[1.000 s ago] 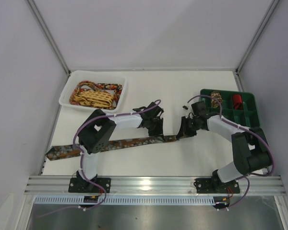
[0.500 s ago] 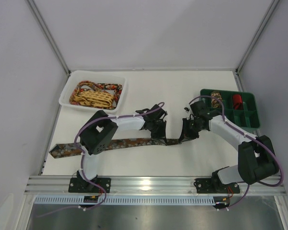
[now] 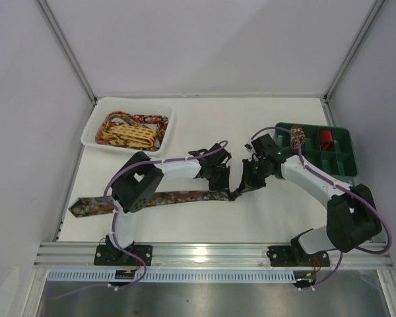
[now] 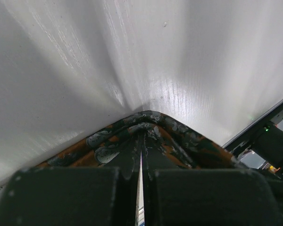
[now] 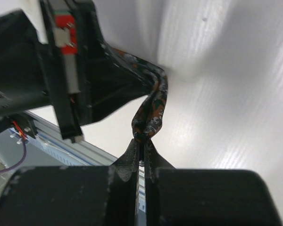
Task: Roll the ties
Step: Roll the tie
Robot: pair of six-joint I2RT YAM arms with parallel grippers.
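A long dark brown and orange mottled tie (image 3: 165, 197) lies flat across the table, its wide end at the left. My left gripper (image 3: 219, 182) is shut on the tie near its narrow end; the fabric (image 4: 132, 136) bulges over the closed fingertips. My right gripper (image 3: 245, 183) is shut on the narrow end (image 5: 151, 115) and holds it lifted and folded back toward the left gripper. Two rolled ties, one mottled (image 3: 297, 138) and one red (image 3: 325, 140), sit in the green tray (image 3: 343, 165). Yellow lattice and red-floral ties (image 3: 129, 132) lie in the white bin (image 3: 92, 129).
The green compartment tray stands at the right, close behind my right arm. The white bin stands at the back left. A metal rail (image 3: 211, 252) runs along the near table edge. White walls enclose the table.
The right gripper has moved left toward the left gripper, folding the narrow end of the tie back. The whole tie has slid a little to the right.
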